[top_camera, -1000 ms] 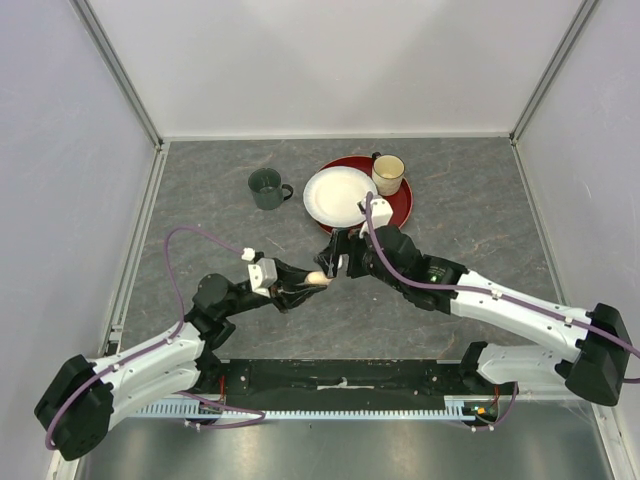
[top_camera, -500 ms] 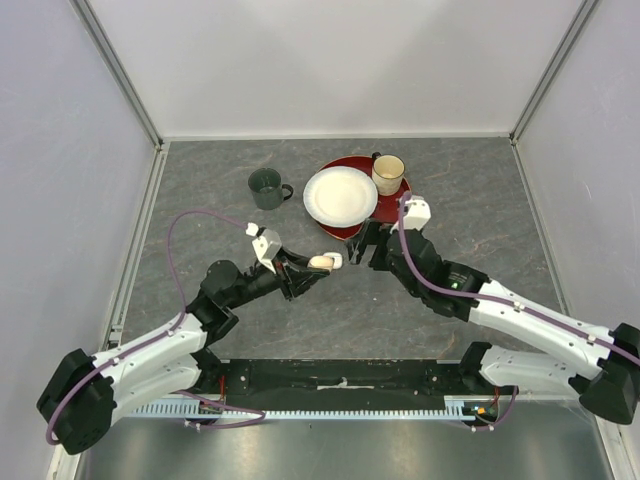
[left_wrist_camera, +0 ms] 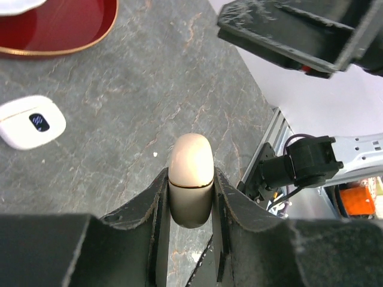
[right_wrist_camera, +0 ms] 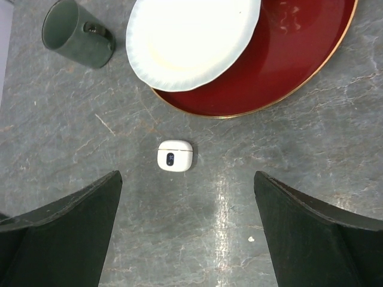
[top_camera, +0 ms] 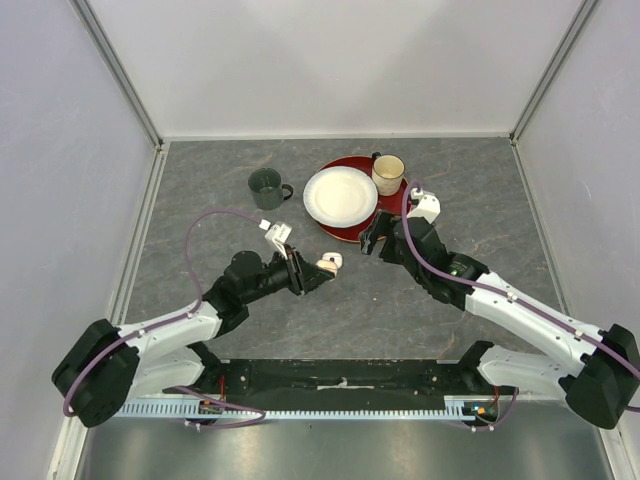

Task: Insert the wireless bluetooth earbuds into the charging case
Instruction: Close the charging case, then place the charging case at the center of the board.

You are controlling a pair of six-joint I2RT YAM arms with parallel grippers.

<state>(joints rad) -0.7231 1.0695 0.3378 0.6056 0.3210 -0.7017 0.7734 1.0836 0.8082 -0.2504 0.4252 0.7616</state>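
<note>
We log: white plate [right_wrist_camera: 191,39] overlapping red tray [right_wrist_camera: 299,54]; beige mug [top_camera: 388,174] on tray; dark green mug [right_wrist_camera: 75,33] apart, on grey worktop [top_camera: 200,200].

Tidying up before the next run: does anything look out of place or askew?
The white plate sits off-centre on the red plate, overhanging its left rim. Nothing looks spilled or damaged.

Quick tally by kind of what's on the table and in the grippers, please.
Mugs: 2, dark green mug, cream mug
Plates: 2, white plate, red plate
Cases: 2, white case on table, peach case in left gripper
Total: 6
</note>
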